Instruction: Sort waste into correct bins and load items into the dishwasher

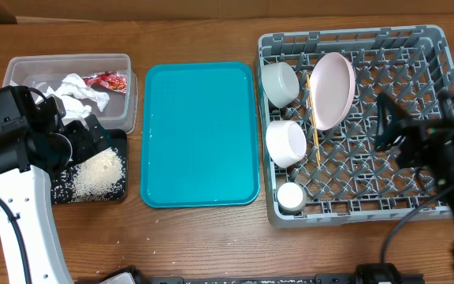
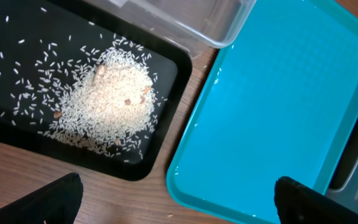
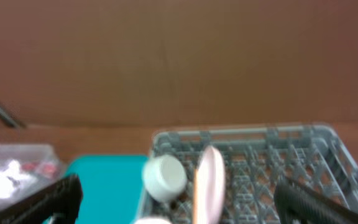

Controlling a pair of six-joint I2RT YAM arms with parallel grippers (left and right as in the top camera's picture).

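Over the black tray (image 2: 170,99), the left arm's jaws hang wide and empty above the rice (image 2: 107,102); the right arm's jaws, equally wide, hover over the dish rack (image 1: 392,71). A low move could clip the tray and scatter grains, or topple the edge-standing plate (image 1: 332,89).

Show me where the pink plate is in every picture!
Overhead: pink plate stands on edge in the grey rack, top, right of centre.
Left wrist: not in it.
Right wrist: pink plate edge-on, bottom centre.
Shared landmark: teal tray, seen in all three.
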